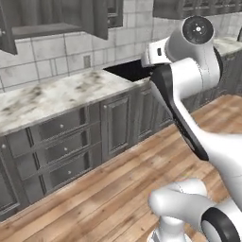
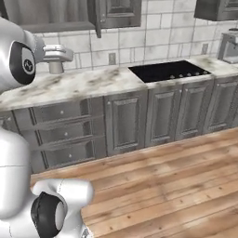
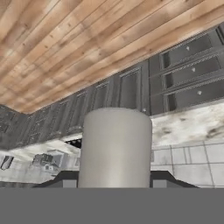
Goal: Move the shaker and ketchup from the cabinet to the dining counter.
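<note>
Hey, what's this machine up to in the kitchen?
A white robot arm is holding a plain grey shaker in its pincer, clamped from both sides. The shaker hangs over the floor, out in front of the wall cabinet, whose door stands open. No red ketchup bottle can be seen from here.
</note>
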{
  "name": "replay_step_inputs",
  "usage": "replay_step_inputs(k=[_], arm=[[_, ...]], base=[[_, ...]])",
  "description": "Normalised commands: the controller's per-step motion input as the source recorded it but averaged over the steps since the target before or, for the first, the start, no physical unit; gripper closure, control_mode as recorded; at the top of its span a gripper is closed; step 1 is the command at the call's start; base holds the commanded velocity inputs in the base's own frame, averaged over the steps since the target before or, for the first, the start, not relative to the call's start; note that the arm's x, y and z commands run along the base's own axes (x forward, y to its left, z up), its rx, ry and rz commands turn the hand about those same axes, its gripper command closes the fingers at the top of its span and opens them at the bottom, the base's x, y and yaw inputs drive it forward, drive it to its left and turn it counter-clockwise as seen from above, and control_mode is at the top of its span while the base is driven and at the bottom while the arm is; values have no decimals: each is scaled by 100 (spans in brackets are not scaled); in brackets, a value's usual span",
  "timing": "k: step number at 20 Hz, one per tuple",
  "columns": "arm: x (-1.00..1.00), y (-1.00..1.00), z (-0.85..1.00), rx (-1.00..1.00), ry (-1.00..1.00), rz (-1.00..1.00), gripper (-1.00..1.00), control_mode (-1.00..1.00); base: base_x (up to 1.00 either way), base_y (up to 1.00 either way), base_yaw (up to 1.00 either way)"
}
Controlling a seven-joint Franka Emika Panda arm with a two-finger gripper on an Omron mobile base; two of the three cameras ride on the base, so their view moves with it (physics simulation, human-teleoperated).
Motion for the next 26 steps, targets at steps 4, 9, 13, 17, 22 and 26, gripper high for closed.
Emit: replay_step_inputs(k=[4,9,13,17,22,26], arm=[[0,0,0,0,0,0,100,100],[0,0,0,0,0,0,100,100],[0,0,0,0,0,0,100,100],[0,0,0,0,0,0,100,100],[0,0,0,0,0,0,100,100],[0,0,0,0,0,0,100,100]], base=[[-100,36,-49],[-100,31,-46],[-91,13,-41],[-26,-50,-35],[-7,-88,-35],[0,-100,-30]])
